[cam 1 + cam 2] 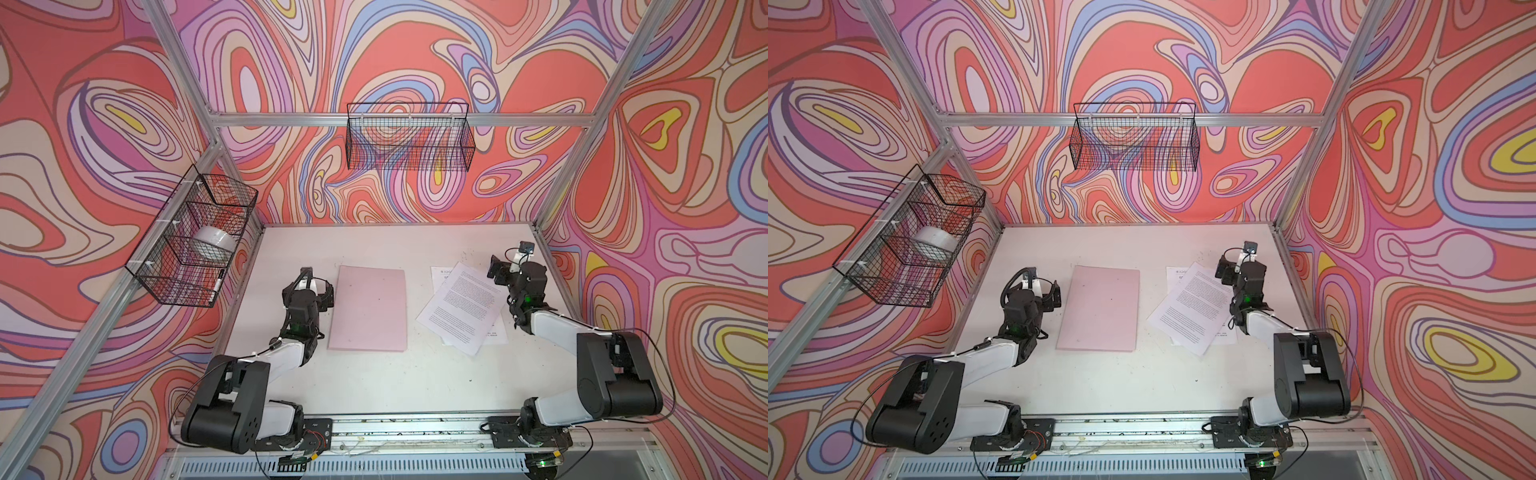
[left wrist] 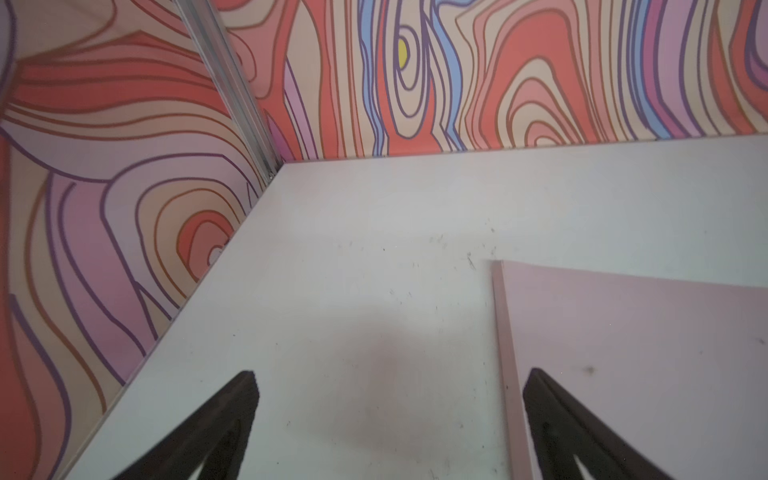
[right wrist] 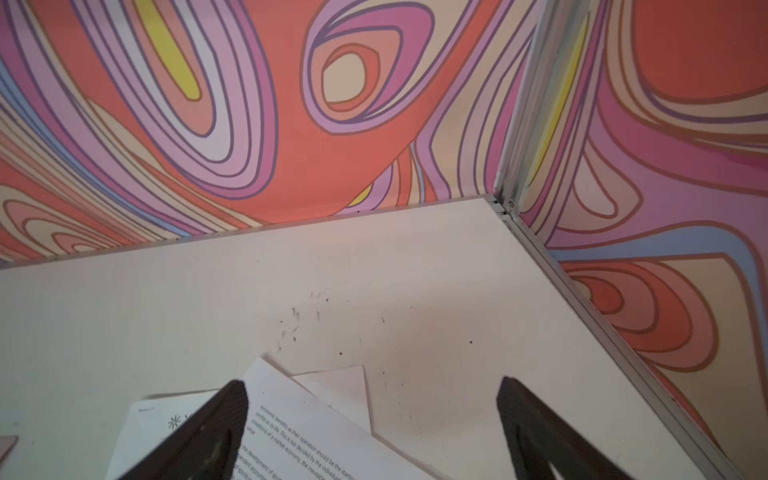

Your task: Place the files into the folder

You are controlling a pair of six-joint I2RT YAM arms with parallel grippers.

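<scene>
1. The folder [image 1: 368, 309] lies flat and closed near the middle of the table [image 1: 374, 386], between the two arms. In the left wrist view a narrow strip runs along one long edge, probably the spine (so the cover would likely lift from the side facing the papers).
2. The files [image 1: 461, 305] lie to the right of the folder, apart from it. They form a loose fanned pile, with the top sheet turned askew over those beneath. None is inside the folder.
3. This layout seems to split the work. The left arm sits by the folder to open or steady it, and the right arm sits by the papers to gather and slide them across.
4. The left claw [image 2: 390, 374] is spread wide and holds nothing. It hovers just beside the folder's left long edge, with one finger showing over that strip. I cannot tell whether it touches.
5. The right claw [image 3: 371, 381] is also spread wide and empty. It sits at the far right corner of the pile, with one finger over the printed sheet and the other over bare table.
6. By my reading nothing is done yet, and opening the cover comes first.
</scene>
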